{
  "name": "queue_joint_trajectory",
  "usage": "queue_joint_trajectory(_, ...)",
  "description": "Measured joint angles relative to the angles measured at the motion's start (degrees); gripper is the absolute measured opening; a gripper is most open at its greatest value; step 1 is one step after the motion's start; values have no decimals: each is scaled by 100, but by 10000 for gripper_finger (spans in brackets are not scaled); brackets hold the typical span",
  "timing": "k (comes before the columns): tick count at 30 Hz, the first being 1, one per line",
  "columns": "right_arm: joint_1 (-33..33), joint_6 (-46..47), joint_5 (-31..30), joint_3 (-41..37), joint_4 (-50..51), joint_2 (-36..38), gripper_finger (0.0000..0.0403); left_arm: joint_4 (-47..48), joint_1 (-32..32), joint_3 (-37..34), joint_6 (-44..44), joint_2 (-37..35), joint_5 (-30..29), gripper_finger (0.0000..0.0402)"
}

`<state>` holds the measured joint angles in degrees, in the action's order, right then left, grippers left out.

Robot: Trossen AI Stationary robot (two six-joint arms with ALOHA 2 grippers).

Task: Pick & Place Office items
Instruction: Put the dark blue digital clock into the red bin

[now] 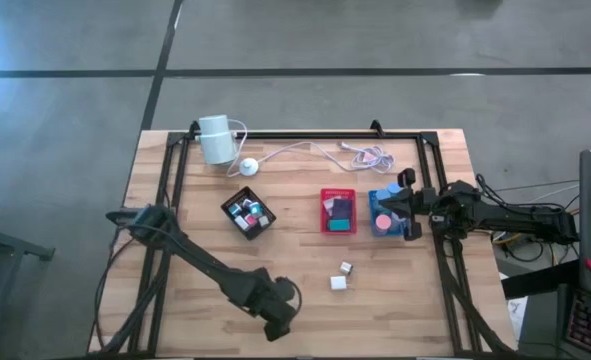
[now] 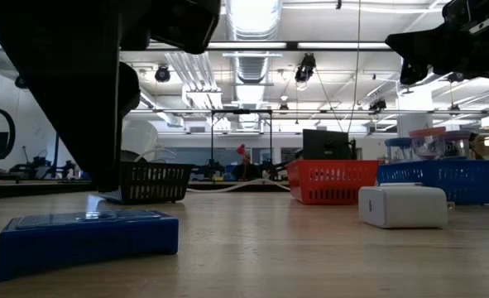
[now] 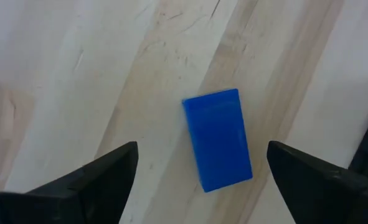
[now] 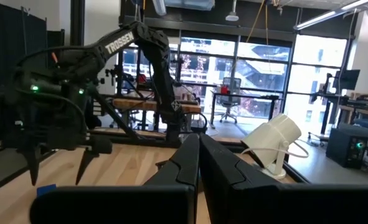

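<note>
From above, the left gripper (image 1: 278, 322) is seen at the lower middle of the frame, near the table's (image 1: 175, 180) front edge. The right gripper (image 1: 407, 207) is seen at centre right, over the blue tray (image 1: 374, 226). A black tray (image 1: 248, 213) holding small coloured pieces sits left of centre, and a red tray (image 1: 338, 211) lies between it and the blue one. Two white blocks (image 1: 342, 277) lie loose on the wood below the red tray. A white cylinder (image 1: 215, 139) with its cable is placed at the upper left of the table.

In the low view, a blue block (image 2: 87, 237) is shown flat on the table at lower left, beneath a dark arm. It is a low, glossy slab of deep blue. A white block (image 2: 403, 205) stands at right, in front of the blue tray (image 2: 443, 179).

In the left wrist view, the blue block (image 3: 218, 139) is seen as a plain rectangle with rounded corners, lying at the frame's centre on pale wood. The fingers (image 3: 78, 183) are spread wide on either side of it, apart from it; nothing is grasped.

In the right wrist view, the right fingers (image 4: 190, 163) are pressed together with nothing between them. The left gripper (image 4: 58, 167) is seen at left, its tips parted above the blue block (image 4: 45, 189).
</note>
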<state>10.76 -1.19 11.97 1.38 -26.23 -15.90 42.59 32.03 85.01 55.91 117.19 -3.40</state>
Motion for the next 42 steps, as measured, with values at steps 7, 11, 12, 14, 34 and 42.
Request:
queue_joint_trajectory(7,1,81,0,-1,54,-4,8,332,-4,608,-134,449,7,362)
queue_joint_trajectory(11,-2,176,0,-1,73,-7,8,381,-20,607,-164,492,3,361)
queue_joint_trajectory(12,-2,221,0,-1,71,-9,8,384,-25,574,-144,492,1,361)
queue_joint_trajectory(14,-2,281,0,-1,74,-9,8,396,-26,512,-133,492,1,361)
queue_joint_trajectory(34,-2,315,0,-1,91,-38,8,276,-35,170,-600,544,-47,346)
queue_joint_trajectory(42,-2,417,1,-1,137,-39,8,393,-119,157,-1222,534,43,196)
